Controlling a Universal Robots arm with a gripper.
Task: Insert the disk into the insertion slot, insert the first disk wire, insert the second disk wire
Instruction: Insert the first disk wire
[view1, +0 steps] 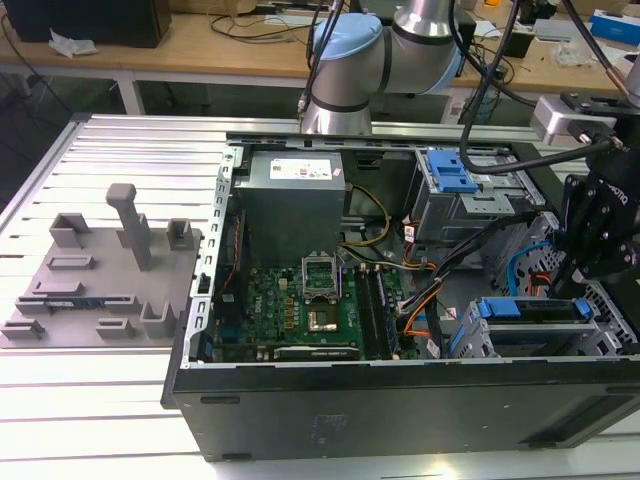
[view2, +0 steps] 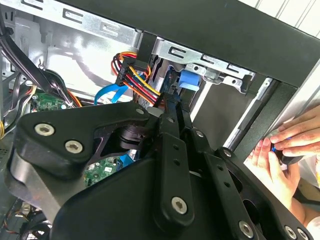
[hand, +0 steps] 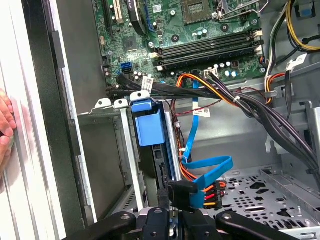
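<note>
Disk (hand: 147, 122) sits seated in the drive cage (hand: 128, 155), blue tab outward. Coloured wires (hand: 214, 199) appear plugged at its rear. Tool (hand: 176, 206) nearly closed, pinching the black plug (hand: 180, 191) of the blue cable (hand: 212, 167); its seating is judged unfinished. The second wrist view adds a person's hand (view2: 287, 145) outside the case; the exterior view adds the bench (view1: 80, 400).

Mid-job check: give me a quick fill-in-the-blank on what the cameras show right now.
The disk sits ____ the insertion slot. In the first wrist view, the gripper is nearest a flat ____ cable. The motherboard is ____. A person's ____ rests outside the case.
Missing words: inside; blue; green; hand.
</note>
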